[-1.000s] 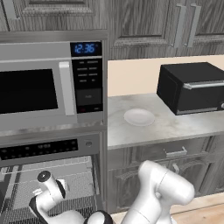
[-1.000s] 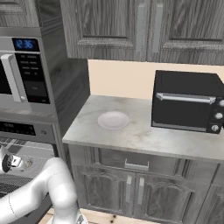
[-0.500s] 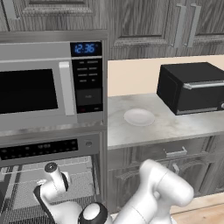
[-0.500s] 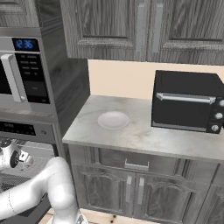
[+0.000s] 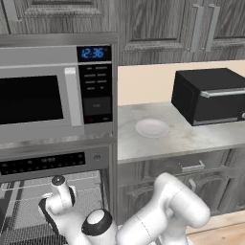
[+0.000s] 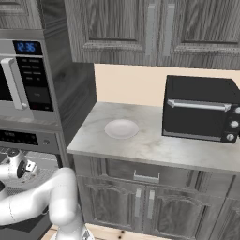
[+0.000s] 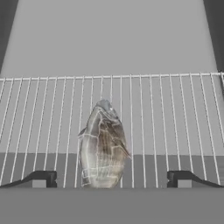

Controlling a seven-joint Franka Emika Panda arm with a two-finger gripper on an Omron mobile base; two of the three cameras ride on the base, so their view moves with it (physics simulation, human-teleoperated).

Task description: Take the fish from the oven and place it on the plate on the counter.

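Here the fish (image 7: 103,146) is lying on the oven's wire rack (image 7: 175,118), lengthwise along the hand's line of sight, its narrow end pointing toward the back of the cavity. In the hand view it is sitting between the two dark fingertips (image 7: 41,178), nearer the left one, and neither tip is touching it. The jaws are standing spread wide, one tip at each side of the fish's near end, with nothing pinched between them.

The gripper (image 5: 58,184) is reaching into the open oven (image 5: 52,162) below the black control strip, the wrist bent forward so the hand is pointing inward over the rack. The white arm is folding low in front of the cabinets, its elbow bulging up beside the oven's right edge in the left base view; in the right base view the hand (image 6: 18,165) is showing at the oven's mouth, with the forearm sweeping in from the lower left.

Compared with a second ago, the hand has been rising slightly and pushing further into the oven, while the jaws have been staying just as wide.

The plate (image 5: 152,128) is sitting bare on the counter (image 5: 191,139), well apart from the fish, left of the black toaster oven (image 5: 209,94). The microwave (image 5: 57,91) is sitting directly above the oven.
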